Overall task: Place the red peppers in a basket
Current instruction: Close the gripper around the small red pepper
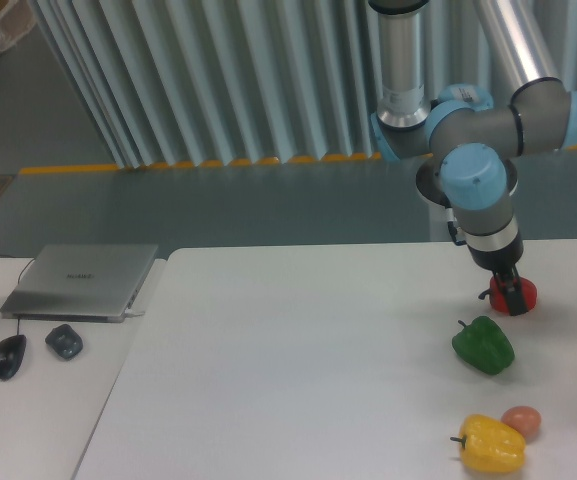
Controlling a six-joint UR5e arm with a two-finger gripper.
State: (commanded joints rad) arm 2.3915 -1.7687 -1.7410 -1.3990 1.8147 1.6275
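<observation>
The red pepper (517, 294) is sitting on the white table (298, 360), close to the right edge and not far from the back edge. The gripper (508, 291) is reaching straight down onto it, and its dark fingers are hiding part of the pepper. I cannot tell if they are squeezing it or just waiting around it.

Just in front of the red pepper, a bigger green pepper (484, 345) is lying on the table, a little apart from it. Closer to the front edge, a yellow pepper (492, 445) is lying beside a small round orange-red fruit (521, 421), and the two are touching.

Off the left edge, on a lower desk, a shut grey laptop (81, 281) is lying next to a black mouse (8, 356) and a small dark thing (64, 342).
</observation>
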